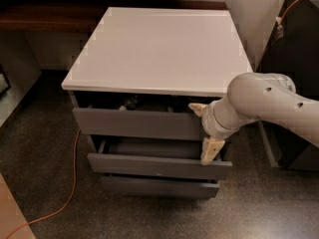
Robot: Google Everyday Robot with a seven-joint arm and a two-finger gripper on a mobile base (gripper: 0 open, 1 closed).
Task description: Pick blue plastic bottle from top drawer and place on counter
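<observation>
Robot arm [269, 101]: thick, rounded off-white casing with a few small dark dots, possibly screw recesses. Wrist collar [215, 119]: ringed, pale grey. The claw [200, 132]: two cream-tan fingers [212, 150], spread apart, at the top drawer's [139, 123] front right end.

Counter [159, 49] smooth, matt white; top drawer [139, 123] matt grey; gripper [204, 129], at four o'clock, smooth cream plastic.

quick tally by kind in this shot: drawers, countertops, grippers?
Grey drawers: 3 (top drawer, middle drawer, bottom drawer)
White counter: 1
Gripper: 1, open, at the top drawer's front right corner
Total: 5
</observation>
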